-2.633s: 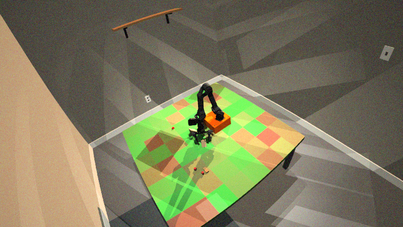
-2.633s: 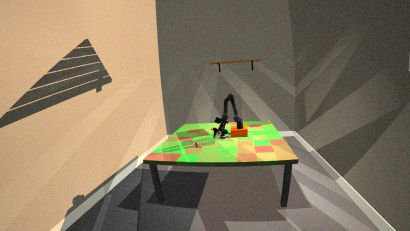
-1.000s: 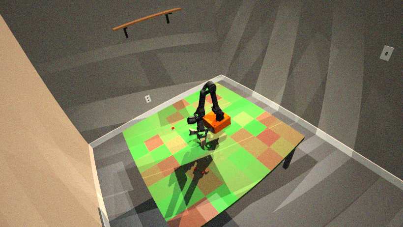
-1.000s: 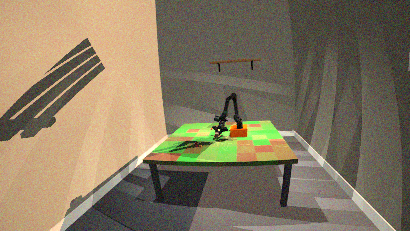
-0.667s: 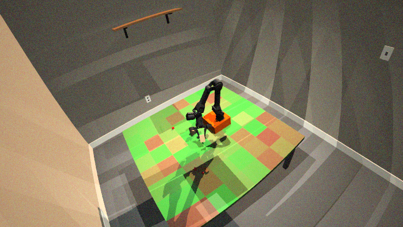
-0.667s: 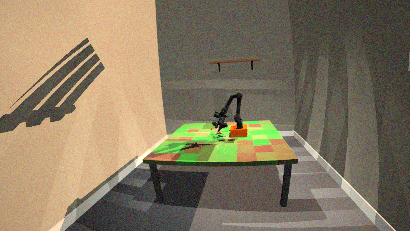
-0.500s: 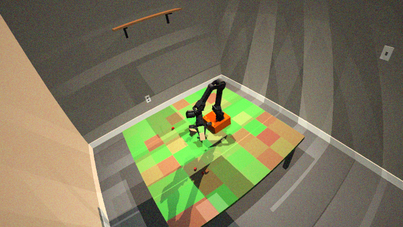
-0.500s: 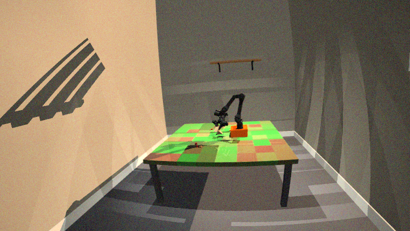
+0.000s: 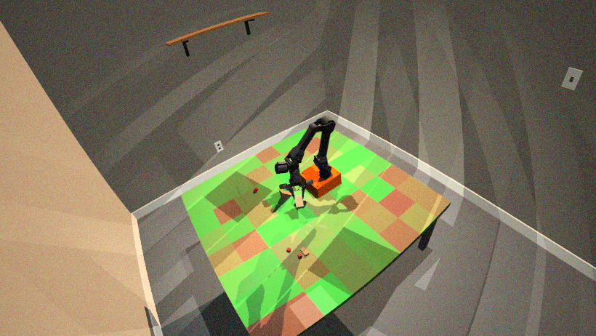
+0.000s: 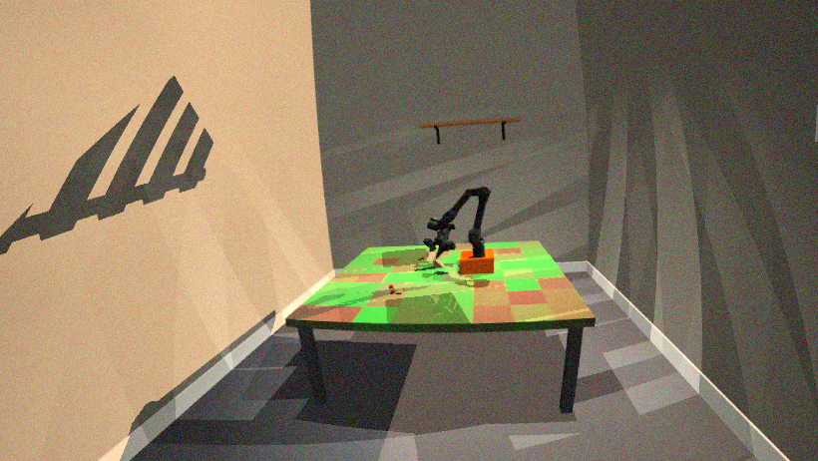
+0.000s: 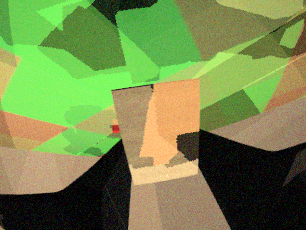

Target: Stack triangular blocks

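Observation:
My gripper points down just to the left of the orange base. It is shut on a tan triangular block, which hangs between the fingers. In the wrist view its broad face is partly lit and partly shaded. Its height over the table is hard to judge. A second tan shape, which looks like the other triangular block, lies close beside the hand. It is small and partly hidden, so its slope cannot be made out.
The orange base stands close to the hand. A red cube lies off to one side. Farther forward are two red cubes and a small tan piece. Patchwork colours and shadows cover the table.

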`<state>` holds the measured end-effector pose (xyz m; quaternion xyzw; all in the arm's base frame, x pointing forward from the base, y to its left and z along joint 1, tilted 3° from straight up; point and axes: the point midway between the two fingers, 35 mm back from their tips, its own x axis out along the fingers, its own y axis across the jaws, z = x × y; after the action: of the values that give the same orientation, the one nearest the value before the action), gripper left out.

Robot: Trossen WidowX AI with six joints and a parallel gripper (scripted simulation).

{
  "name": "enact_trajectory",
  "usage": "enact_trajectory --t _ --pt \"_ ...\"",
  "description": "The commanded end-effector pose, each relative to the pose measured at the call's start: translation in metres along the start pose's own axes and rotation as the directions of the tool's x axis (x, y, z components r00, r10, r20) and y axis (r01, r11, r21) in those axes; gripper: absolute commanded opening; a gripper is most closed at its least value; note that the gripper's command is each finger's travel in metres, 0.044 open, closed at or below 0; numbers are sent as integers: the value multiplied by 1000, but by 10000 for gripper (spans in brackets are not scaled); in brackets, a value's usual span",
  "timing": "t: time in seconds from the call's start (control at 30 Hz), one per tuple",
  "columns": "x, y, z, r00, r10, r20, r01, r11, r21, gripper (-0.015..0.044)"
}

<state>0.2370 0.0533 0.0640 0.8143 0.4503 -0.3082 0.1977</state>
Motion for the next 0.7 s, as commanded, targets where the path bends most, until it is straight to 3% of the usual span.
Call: enact_trajectory --t 0.0,0.33,0.67 --pt "-2 2 -3 1000 5 -7 -5 1000 -9 0" --pt "5 0 -1 995 -28 94 49 971 -235 0" --pt "9 0 -2 977 -53 205 149 860 -488 0"
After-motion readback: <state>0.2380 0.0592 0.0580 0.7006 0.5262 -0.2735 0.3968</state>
